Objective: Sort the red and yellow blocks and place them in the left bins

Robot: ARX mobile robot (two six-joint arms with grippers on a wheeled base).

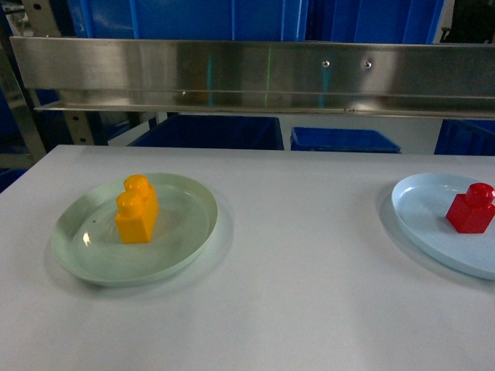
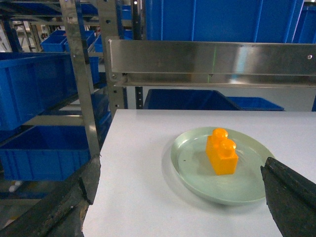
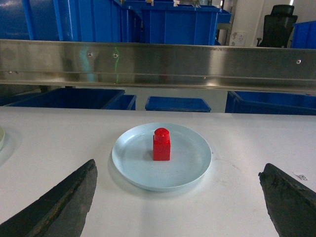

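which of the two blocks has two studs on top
The orange-yellow block, standing on the pale green plate. The red block on the pale blue plate has only one stud.

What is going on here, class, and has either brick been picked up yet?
Nothing is being handled yet. The yellow brick stands on the green plate at the left of the white table, and the red brick stands on the blue plate at the right. Each wrist camera shows its gripper, left and right, open and short of its plate, touching nothing. Blue bins sit on the shelving to the left, still without bricks as far as can be seen.
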